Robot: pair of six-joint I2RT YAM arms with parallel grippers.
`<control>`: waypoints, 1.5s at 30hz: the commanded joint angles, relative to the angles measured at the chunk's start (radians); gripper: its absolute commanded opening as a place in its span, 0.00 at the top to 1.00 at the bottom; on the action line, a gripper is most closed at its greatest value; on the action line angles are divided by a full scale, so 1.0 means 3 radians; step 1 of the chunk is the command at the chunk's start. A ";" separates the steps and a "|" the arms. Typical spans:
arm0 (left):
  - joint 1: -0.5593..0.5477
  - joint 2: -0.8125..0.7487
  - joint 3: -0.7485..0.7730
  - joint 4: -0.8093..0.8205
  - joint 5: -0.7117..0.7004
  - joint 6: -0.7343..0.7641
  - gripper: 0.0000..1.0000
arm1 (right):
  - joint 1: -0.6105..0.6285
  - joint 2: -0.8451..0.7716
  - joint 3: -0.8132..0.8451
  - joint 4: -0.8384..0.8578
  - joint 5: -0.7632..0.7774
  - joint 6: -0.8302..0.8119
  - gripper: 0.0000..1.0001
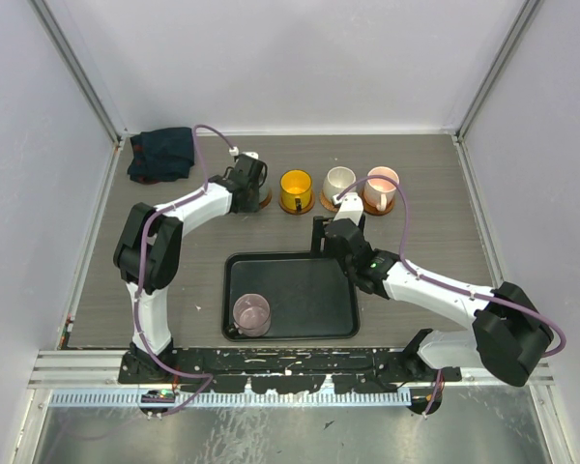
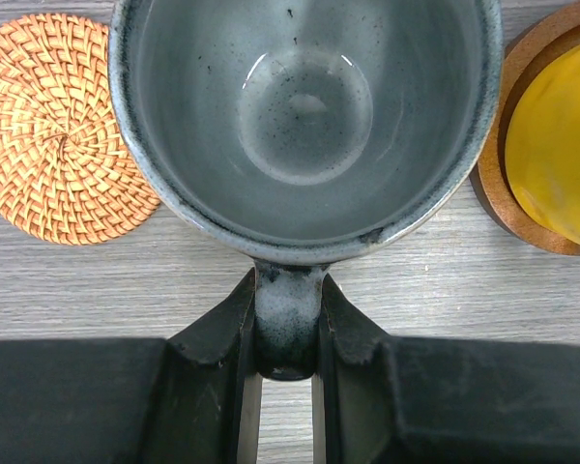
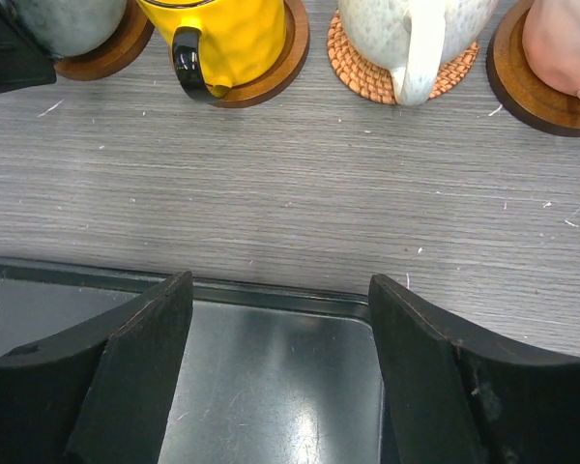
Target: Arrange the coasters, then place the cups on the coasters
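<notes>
The left hand (image 2: pixel 288 300) is narrow, its jaws closed on the handle of the grey-green cup (image 2: pixel 304 106). Only the left wrist view shows this grip. It also shows a bare woven coaster (image 2: pixel 58 126) just beside the cup, which the arm hides in the top view. The right wrist view shows a wooden coaster (image 3: pixel 101 56) beneath this cup; whether the cup rests on it cannot be told.

The right hand (image 3: pixel 280 358) is wide and holds nothing, above the far rim of the black tray (image 1: pixel 309 290).

Along the far side of the worktop (image 1: pixel 445 242), the yellow cup (image 1: pixel 297 188), cream cup (image 1: pixel 339 182) and pink cup (image 1: pixel 381 184) each stand on a coaster. The right wrist view shows the cream cup's woven mat (image 3: pixel 367 77).

Only the top view shows the mauve cup (image 1: pixel 251 314) inside the tray and the dark blue cloth (image 1: pixel 161 153) at the far left corner.
</notes>
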 commanded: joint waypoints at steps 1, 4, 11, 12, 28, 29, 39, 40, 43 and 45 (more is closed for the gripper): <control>-0.0005 -0.0200 -0.0056 0.0018 -0.0115 -0.0089 0.85 | 0.0013 -0.0052 0.0106 0.0164 0.0005 0.0069 0.22; -0.0005 -0.0219 -0.0113 0.0019 -0.0107 -0.0106 0.85 | 0.0015 -0.0061 0.0087 0.0165 -0.0001 0.0078 0.22; -0.0033 -0.0267 -0.0222 0.0023 -0.0088 -0.0137 0.94 | 0.0011 -0.0092 0.0070 0.0167 -0.0003 0.0101 0.22; -0.0036 -0.0276 -0.0231 0.0023 -0.0090 -0.0140 0.94 | 0.0014 -0.0096 0.0068 0.0169 -0.0001 0.0104 0.22; -0.0175 -0.0359 -0.0344 -0.0021 -0.0013 -0.0216 0.99 | 0.0011 -0.0082 0.0058 0.0190 -0.0013 0.0124 0.22; -0.0180 -0.0372 -0.0355 -0.0025 -0.0013 -0.0226 0.99 | 0.0011 -0.0082 0.0059 0.0196 -0.0018 0.0127 0.22; -0.0190 -0.0340 -0.0319 0.0033 -0.0310 -0.0191 1.00 | 0.0014 -0.0080 0.0044 0.0207 -0.0030 0.0127 0.22; -0.0189 -0.0351 -0.0319 0.0065 -0.0351 -0.0185 1.00 | 0.0012 -0.0086 0.0036 0.0205 -0.0025 0.0129 0.22; -0.0189 -0.0395 -0.0336 0.0189 -0.0445 -0.0128 1.00 | 0.0012 -0.0098 0.0025 0.0202 -0.0010 0.0123 0.22; -0.0189 -0.0412 -0.0339 0.0262 -0.0483 -0.0088 1.00 | 0.0011 -0.0090 0.0021 0.0206 -0.0010 0.0122 0.22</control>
